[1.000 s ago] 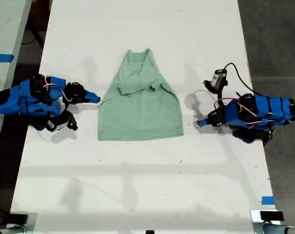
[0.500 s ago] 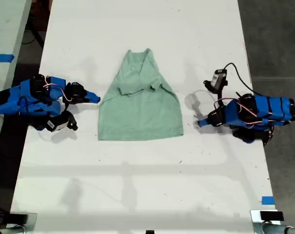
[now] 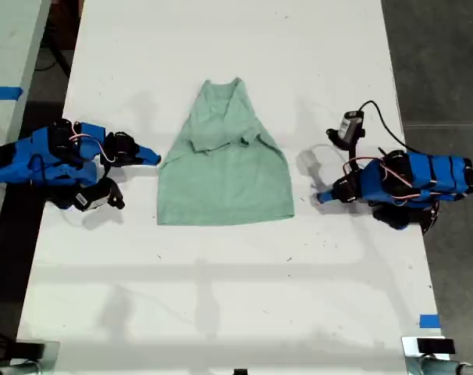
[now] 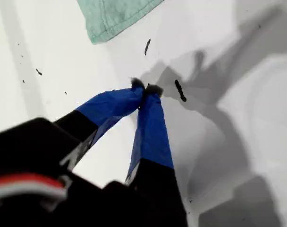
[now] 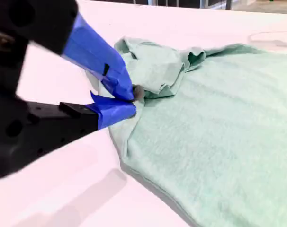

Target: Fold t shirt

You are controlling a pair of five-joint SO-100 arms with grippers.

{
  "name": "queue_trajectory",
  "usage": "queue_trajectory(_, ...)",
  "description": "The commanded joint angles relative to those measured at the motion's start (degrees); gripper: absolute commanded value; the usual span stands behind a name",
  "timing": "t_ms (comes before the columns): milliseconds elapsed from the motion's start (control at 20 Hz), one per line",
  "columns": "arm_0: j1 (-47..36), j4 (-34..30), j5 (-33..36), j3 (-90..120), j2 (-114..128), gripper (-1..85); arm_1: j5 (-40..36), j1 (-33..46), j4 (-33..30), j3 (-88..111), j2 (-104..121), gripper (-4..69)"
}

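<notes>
White table [image 3: 221,297]: t shirt [image 3: 225,168] and both tools unmoved.

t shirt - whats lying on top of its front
Both sleeves are folded in over the t shirt, their cuffs meeting near mid-chest. No gripper or other object rests on it. The cloth beneath those folds and the table under it are covered.

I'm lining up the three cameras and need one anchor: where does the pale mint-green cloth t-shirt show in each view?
Exterior view: the pale mint-green cloth t-shirt lies mid-table, between the two blue arms.
First wrist view: only one corner of its hem shows, beyond and apart from my first gripper, whose tips meet.
Second wrist view: it fills most of the picture, with my second gripper at its edge.
Shared landmark: the white table.
</notes>
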Motion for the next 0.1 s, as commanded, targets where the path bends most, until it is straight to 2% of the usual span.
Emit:
queue_trajectory(0, 0.8, -0.9, -0.4, 2.3, 0.5, -0.2, 0.8, -0.4, -1.3, 2.9, 0.7, 1.2)
queue_trajectory(50, 0.8, -0.9, -0.4, 2.3, 0.5, -0.2, 0.8, -0.4, -1.3, 2.9, 0.7, 1.2)
